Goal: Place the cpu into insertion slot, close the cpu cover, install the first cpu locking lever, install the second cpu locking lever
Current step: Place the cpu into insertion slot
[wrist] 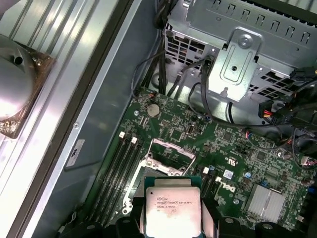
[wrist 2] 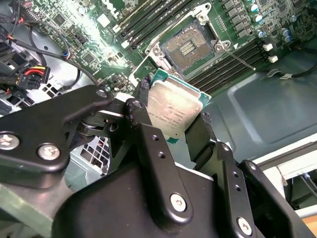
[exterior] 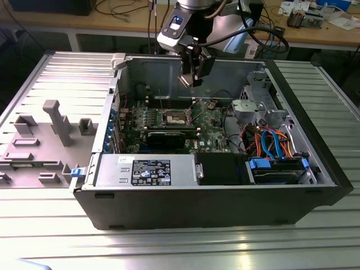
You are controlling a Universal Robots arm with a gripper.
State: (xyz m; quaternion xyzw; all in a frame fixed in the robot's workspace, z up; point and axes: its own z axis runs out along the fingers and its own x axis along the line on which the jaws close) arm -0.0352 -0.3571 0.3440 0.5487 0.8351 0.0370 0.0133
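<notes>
My gripper [exterior: 190,79] hangs above the motherboard inside the open computer case, shut on the cpu [exterior: 184,80]. In both wrist views the cpu [wrist 2: 173,106] [wrist: 172,208] is a silver-topped square chip on a green base, clamped at two opposite edges by the black fingers [wrist 2: 143,94]. The insertion slot [wrist 2: 187,47] lies open below it with its bare contact field showing; in the exterior view the slot [exterior: 174,118] sits below and slightly to the exterior view's left of the gripper. The cpu cover [wrist: 169,151] stands swung up at one side of the socket. A thin locking lever [wrist 2: 240,58] sticks out sideways.
Long memory slots [wrist: 116,168] flank the socket. A metal drive cage [exterior: 256,107] and coloured cables [exterior: 270,140] fill the case on the exterior view's right. The power supply [exterior: 146,169] lines the near wall. A grey fixture [exterior: 56,124] stands outside the case on the left.
</notes>
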